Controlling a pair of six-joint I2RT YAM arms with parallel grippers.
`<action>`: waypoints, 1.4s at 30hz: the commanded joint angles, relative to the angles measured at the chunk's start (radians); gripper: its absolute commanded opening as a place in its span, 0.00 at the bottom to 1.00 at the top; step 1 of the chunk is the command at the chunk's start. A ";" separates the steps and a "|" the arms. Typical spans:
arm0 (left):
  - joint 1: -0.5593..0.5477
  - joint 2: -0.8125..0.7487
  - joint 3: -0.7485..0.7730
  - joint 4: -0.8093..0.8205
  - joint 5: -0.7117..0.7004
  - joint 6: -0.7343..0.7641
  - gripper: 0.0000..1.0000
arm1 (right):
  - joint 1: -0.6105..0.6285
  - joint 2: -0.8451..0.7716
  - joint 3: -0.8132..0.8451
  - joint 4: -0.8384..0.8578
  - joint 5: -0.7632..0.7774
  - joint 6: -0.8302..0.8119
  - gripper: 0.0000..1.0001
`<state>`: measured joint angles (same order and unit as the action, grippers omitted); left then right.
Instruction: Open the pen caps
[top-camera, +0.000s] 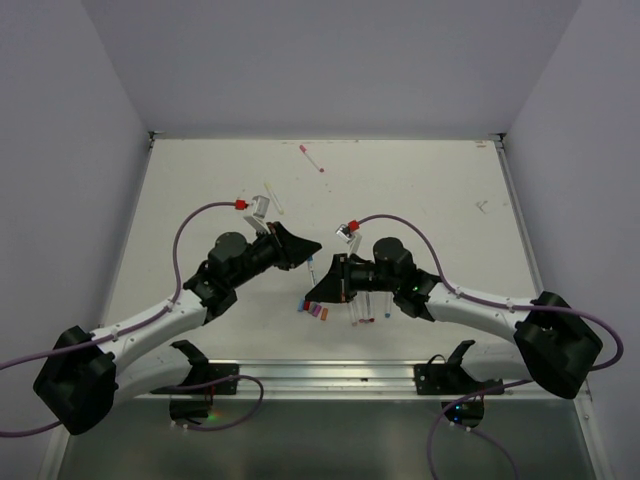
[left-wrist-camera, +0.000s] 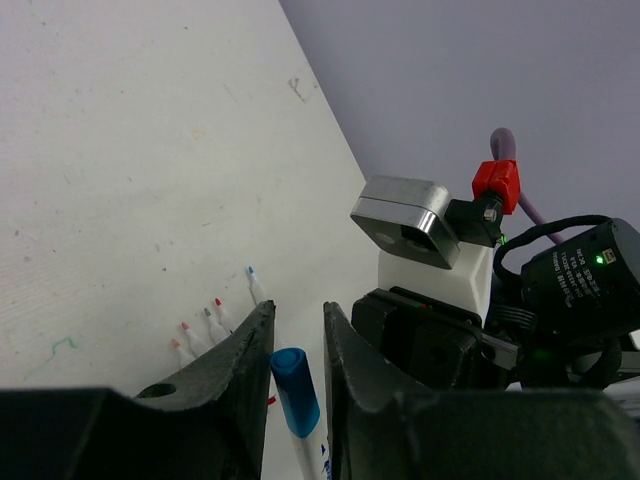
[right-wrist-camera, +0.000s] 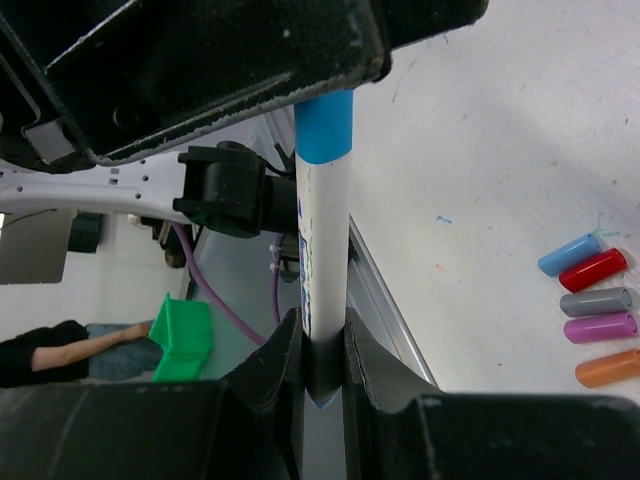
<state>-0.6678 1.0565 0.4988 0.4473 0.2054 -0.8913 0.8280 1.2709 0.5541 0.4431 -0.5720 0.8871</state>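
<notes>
Item: pen (right-wrist-camera: 325, 240), aloft, white barrel clamped in right gripper (right-wrist-camera: 322, 330); its blue cap (left-wrist-camera: 293, 385) between left gripper's open fingers, not yet pinched. You pull the grippers apart straight along the barrel; avoid bending.

White arm links (top-camera: 150, 325), black motor housings (top-camera: 235, 255), purple cables (left-wrist-camera: 507, 143), red connectors (left-wrist-camera: 497, 181), one green status light (left-wrist-camera: 599, 258)

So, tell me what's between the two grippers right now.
A white pen with its blue cap on: the right gripper clamps the pen, the left gripper is around the cap, not yet closed on it. The right wrist view shows it.
</notes>
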 joint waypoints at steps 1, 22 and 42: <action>-0.009 -0.030 0.003 0.024 0.063 0.023 0.30 | -0.009 0.013 0.021 0.059 -0.008 0.019 0.00; -0.012 0.169 0.198 -0.436 -0.234 0.008 0.00 | 0.135 -0.019 0.291 -0.687 0.758 -0.335 0.00; 0.005 0.244 0.282 -0.535 -0.365 0.156 0.00 | 0.172 -0.111 0.186 -1.014 1.080 -0.156 0.00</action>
<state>-0.6678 1.3487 0.7879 -0.0513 -0.1638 -0.8352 1.0470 1.2419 0.7925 -0.4831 0.4976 0.6430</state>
